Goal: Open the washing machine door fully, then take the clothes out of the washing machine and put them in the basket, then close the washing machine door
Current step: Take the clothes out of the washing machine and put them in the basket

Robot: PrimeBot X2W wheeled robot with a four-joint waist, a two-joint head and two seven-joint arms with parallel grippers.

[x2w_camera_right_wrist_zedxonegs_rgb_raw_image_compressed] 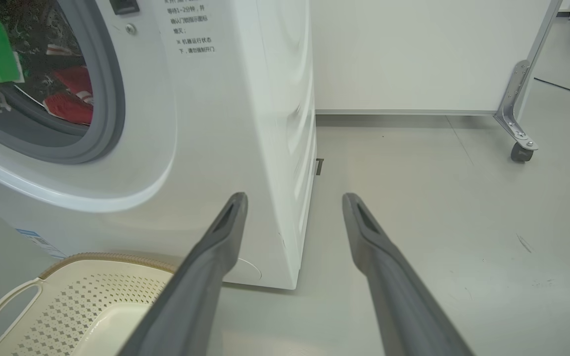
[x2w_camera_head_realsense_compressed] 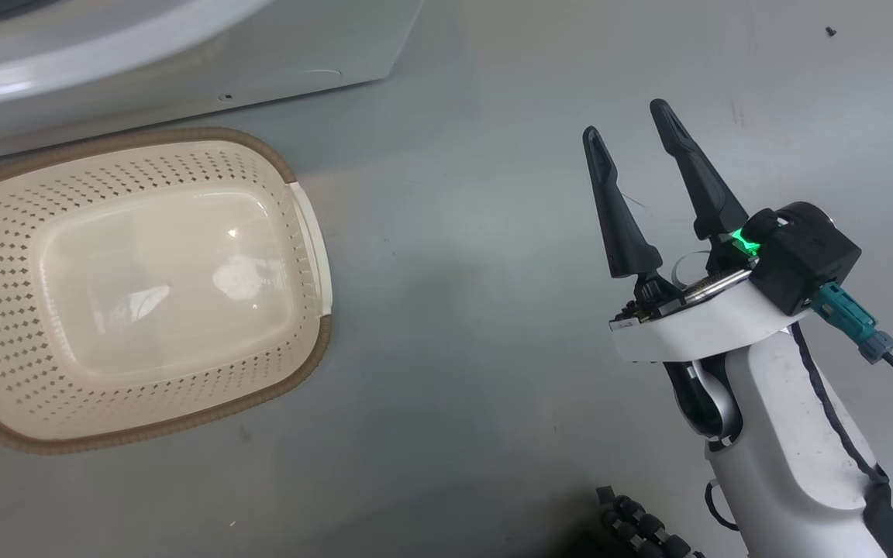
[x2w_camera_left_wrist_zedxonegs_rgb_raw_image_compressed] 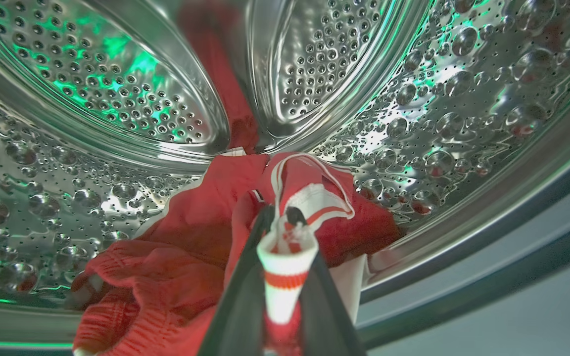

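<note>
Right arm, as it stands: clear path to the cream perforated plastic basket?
Probably yes. The right end effector is open above the grey floor beside the cream perforated plastic basket, with nothing between them; the basket is empty.

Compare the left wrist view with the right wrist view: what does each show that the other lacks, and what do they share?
Left wrist view: the left gripper shut on a white-and-red fold of the clothes, inside the steel drum. Right wrist view: the open right gripper, the basket, the floor. Shared: the clothes and the washing machine.
</note>
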